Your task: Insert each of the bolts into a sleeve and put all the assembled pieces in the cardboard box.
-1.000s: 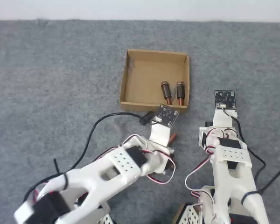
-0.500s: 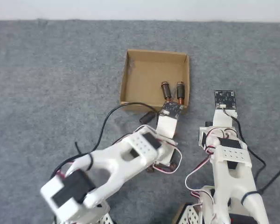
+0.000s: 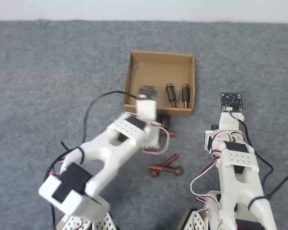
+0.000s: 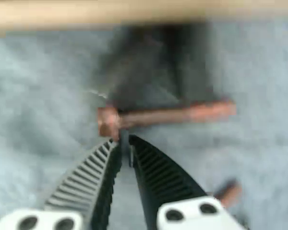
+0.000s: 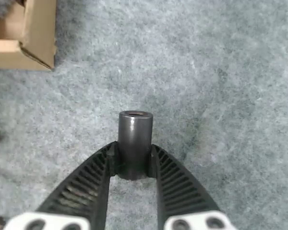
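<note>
High view: cardboard box [image 3: 134, 76] sits on the grey carpet [image 3: 48, 72]. There are two assembled pieces [image 3: 171, 95] inside, side by side against its right wall. Left arm [image 3: 120, 148] is stretched toward the box's near wall, wrist right at the box edge. Two loose bolts [image 3: 165, 166] lie touching on the carpet between the arms, nearer than the box. Right arm [image 3: 235, 163] is parked to the right of the box, well apart from the loose bolts.

Left wrist view: left gripper [image 4: 125, 143] has its tips almost together, just short of a copper bolt [image 4: 168, 115], near its head. The bolt lies crosswise to the fingers. It's blurred, but most likely not held. The box wall runs along the far side.

Right wrist view: right gripper [image 5: 134, 153] is clamped on a dark sleeve [image 5: 134, 136], upright with its open bore facing up, above the carpet. A box corner [image 5: 36, 40] is off to one side, apart from the sleeve.
</note>
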